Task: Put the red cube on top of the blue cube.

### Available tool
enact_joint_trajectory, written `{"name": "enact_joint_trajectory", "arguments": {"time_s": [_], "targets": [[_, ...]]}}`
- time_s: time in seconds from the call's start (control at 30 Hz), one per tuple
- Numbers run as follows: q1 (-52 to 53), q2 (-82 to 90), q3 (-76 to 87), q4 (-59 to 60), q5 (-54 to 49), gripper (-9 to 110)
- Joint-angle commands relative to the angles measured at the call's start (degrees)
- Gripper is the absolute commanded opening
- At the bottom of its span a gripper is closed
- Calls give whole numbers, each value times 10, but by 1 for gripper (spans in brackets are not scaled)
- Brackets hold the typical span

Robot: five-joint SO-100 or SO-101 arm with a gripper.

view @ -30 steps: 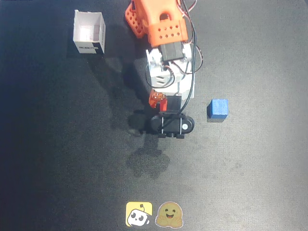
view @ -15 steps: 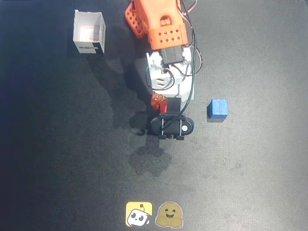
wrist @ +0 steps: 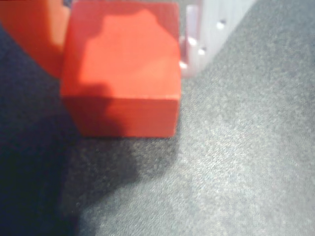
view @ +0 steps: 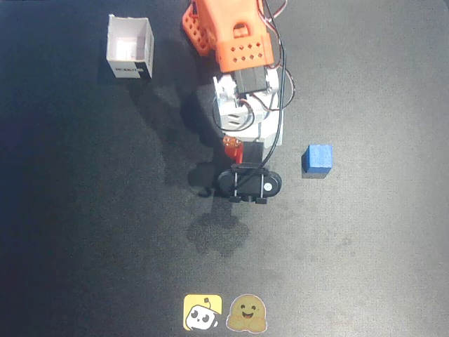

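Observation:
The red cube point(wrist: 120, 73) fills the upper left of the wrist view, sitting between an orange finger point(wrist: 34, 34) on its left and a pale translucent finger point(wrist: 192, 44) on its right. Both fingers press against its sides, so my gripper point(wrist: 123, 49) is shut on it. In the overhead view only a sliver of the red cube point(view: 232, 148) shows, under the arm's white and orange wrist and just above the black camera mount point(view: 249, 183). The blue cube point(view: 319, 159) stands alone on the dark mat, to the right of the gripper and about a hand's width from it.
An open white box point(view: 130, 47) stands at the upper left of the overhead view. The orange arm base point(view: 228, 28) is at the top centre. Two cartoon stickers point(view: 224, 313) lie at the bottom edge of the dark mat.
The orange finger that stood angled out to the left of the cube has swung in against it. The arm's wrist has barely shifted, and the blue cube has not moved.

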State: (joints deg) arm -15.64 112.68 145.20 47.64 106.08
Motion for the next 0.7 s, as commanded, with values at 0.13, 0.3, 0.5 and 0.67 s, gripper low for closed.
{"name": "enact_joint_trajectory", "arguments": {"time_s": [0.13, 0.3, 0.5, 0.67], "targets": [[0, 6, -11, 10, 1, 8], [8, 18, -49, 58, -25, 8], [10, 30, -99, 106, -33, 9], [9, 33, -158, 169, -33, 9]]}}
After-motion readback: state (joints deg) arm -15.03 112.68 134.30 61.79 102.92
